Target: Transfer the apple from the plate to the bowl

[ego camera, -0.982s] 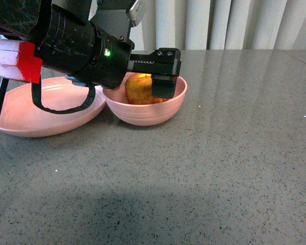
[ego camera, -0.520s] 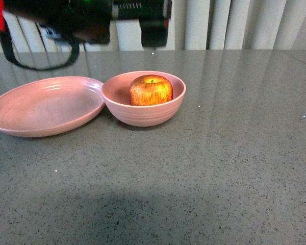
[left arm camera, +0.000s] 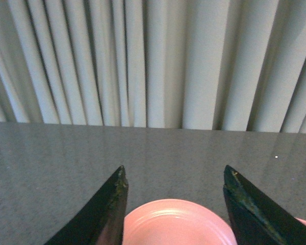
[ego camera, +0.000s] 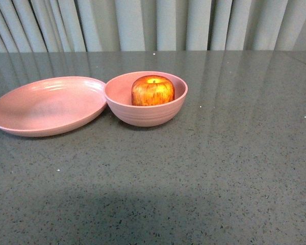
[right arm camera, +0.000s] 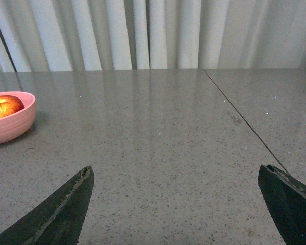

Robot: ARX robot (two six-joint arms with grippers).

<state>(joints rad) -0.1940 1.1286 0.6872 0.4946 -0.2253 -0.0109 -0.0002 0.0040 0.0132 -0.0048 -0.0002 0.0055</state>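
Apple (ego camera: 152, 91), glossy red streaked with yellow-orange and dimpled yellow on top, was seen seated in the bowl (ego camera: 146, 113) beside the plate (ego camera: 47, 105), while both grippers (left arm camera: 174, 204) (right arm camera: 183, 204) were held spread apart, grasping nothing.

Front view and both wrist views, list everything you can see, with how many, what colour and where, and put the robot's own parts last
apple: one, red streaked with yellow-orange, sitting in the bowl
bowl: one, pink, deep, mid-table, right of the plate, rims touching or nearly so
plate: one, pink, shallow, nothing on it, left side of table
table: one, grey speckled, under everything
curtain: one, pale pleated, behind the table
left hand: one, black fingers, open, above a pink dish
right hand: one, black fingers, open, over bare table, to the right of the bowl
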